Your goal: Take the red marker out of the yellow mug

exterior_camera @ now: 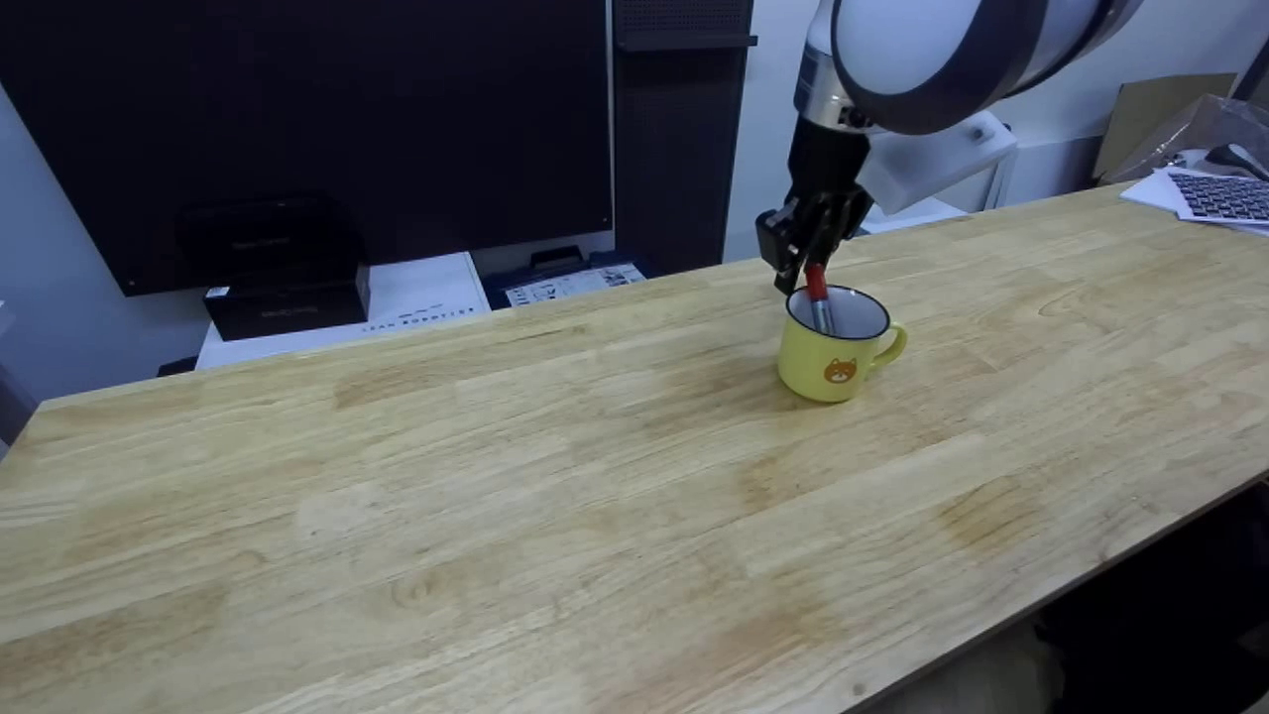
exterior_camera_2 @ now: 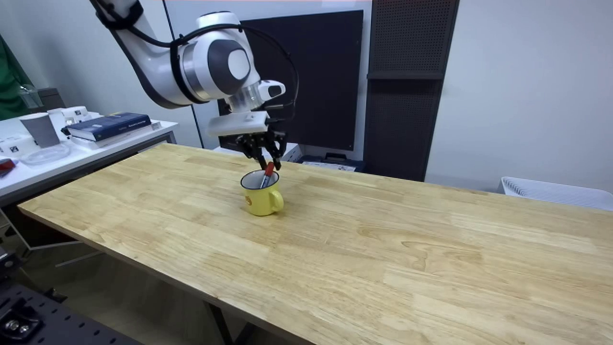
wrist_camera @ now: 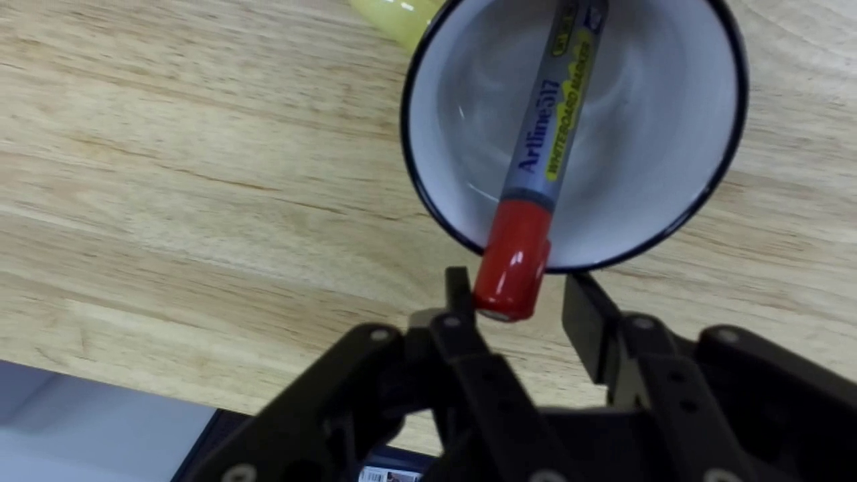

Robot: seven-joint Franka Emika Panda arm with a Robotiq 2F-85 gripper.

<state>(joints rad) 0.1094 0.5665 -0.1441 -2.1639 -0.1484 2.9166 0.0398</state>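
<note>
The yellow mug stands upright on the table, seen in both exterior views (exterior_camera: 815, 367) (exterior_camera_2: 259, 201); its white inside shows in the wrist view (wrist_camera: 689, 154). The red marker leans inside it, its red cap sticking out above the dark rim (exterior_camera: 817, 286) (exterior_camera_2: 267, 173). In the wrist view the marker (wrist_camera: 556, 120) has a grey printed body, and its cap end lies between the fingers. My gripper (wrist_camera: 515, 284) is open around the cap, also seen in both exterior views (exterior_camera: 800, 278) (exterior_camera_2: 270, 165). The left finger is close to the cap or touching it; a gap shows at the right finger.
The wooden table (exterior_camera: 496, 516) has its back edge close behind the gripper. A black box (exterior_camera: 288, 302) sits beyond that edge. A sheet printed with a checkerboard grid (exterior_camera: 1224, 195) lies at the table's far end. Books (exterior_camera_2: 107, 125) and a grey cup (exterior_camera_2: 40, 129) stand on a white side table.
</note>
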